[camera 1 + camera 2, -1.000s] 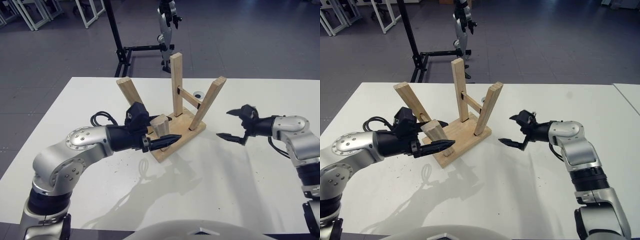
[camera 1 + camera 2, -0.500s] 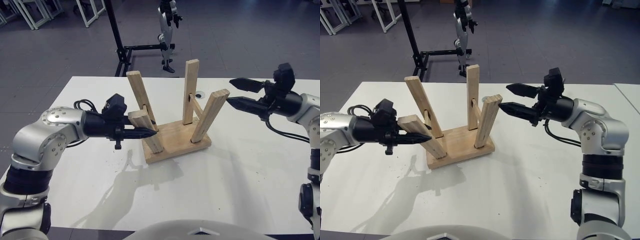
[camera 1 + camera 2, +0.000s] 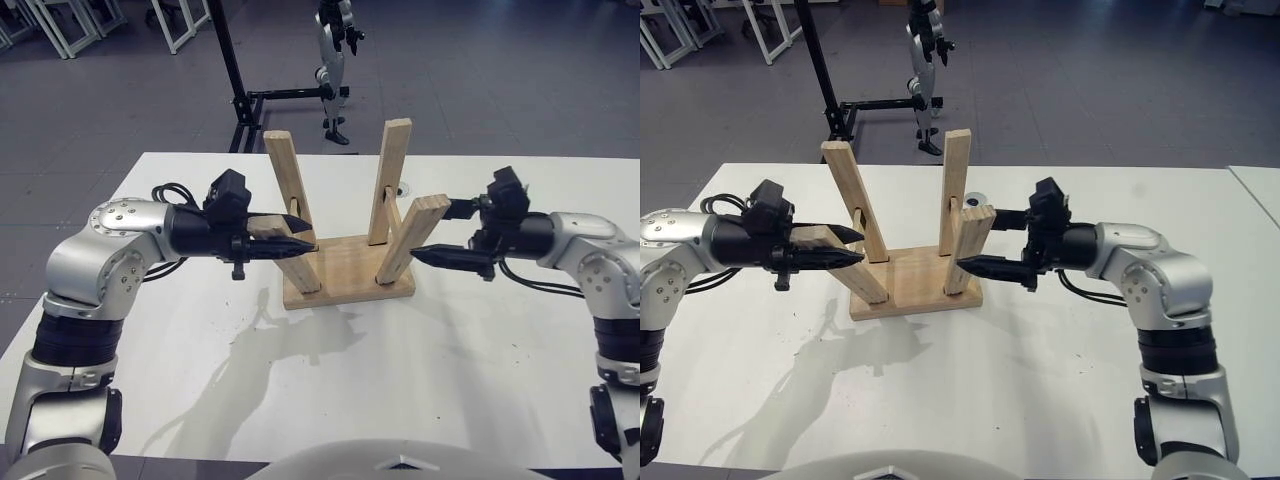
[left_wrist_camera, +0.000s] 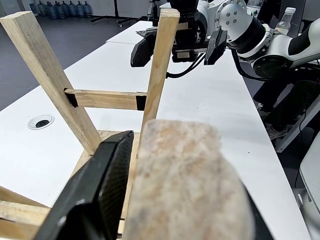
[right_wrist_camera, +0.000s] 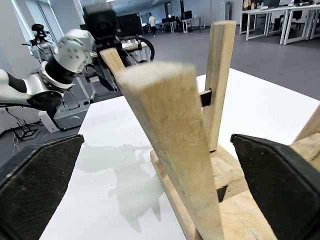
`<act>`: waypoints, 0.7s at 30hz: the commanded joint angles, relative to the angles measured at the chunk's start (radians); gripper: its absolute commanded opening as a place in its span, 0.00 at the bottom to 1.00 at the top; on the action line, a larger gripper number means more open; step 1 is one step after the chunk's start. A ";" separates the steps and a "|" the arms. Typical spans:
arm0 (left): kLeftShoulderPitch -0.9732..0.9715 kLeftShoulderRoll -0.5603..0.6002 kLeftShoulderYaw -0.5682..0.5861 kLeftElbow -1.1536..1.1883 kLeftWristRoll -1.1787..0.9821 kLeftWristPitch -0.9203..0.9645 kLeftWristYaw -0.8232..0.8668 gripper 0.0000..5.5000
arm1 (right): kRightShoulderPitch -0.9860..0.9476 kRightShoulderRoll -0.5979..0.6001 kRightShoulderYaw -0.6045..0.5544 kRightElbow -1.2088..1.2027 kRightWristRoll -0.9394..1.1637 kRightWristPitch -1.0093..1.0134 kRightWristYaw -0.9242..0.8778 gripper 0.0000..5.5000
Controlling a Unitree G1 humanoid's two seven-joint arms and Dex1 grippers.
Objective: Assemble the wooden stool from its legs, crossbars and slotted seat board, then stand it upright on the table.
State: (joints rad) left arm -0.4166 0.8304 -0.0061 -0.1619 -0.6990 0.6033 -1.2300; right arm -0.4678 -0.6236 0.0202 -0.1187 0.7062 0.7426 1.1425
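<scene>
Upside down near the middle of the white table [image 3: 480, 380]: the wooden stool [image 3: 345, 262], with the seat board [image 3: 340, 285] flat on the tabletop and four legs pointing up, splayed outward. Between the two legs on the right side, a crossbar [image 4: 105, 99] seated in dark slots. Clamped around the top of the front-left leg [image 3: 868, 282], the left gripper [image 3: 854, 246], coming in level from the left with a finger on either face of the wood. At the front-right leg [image 3: 408, 240], the right gripper [image 3: 976, 238], spread wide and straddling the leg near its top, with clear gaps between pads and wood on both sides in the right wrist view. Behind the stool, set into the table, a round cable grommet [image 4: 42, 121]. Farther back on the grey floor, a black stand [image 3: 240, 100].
</scene>
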 commanded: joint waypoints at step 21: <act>0.055 -0.062 0.064 0.052 -0.003 -0.006 0.006 0.31 | -0.048 0.020 0.046 -0.074 0.072 0.224 -0.128 0.76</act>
State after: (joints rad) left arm -0.3567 0.7755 0.0662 -0.1125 -0.7142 0.5960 -1.2288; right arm -0.4953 -0.6064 0.0535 -0.1682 0.7832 0.9713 1.0123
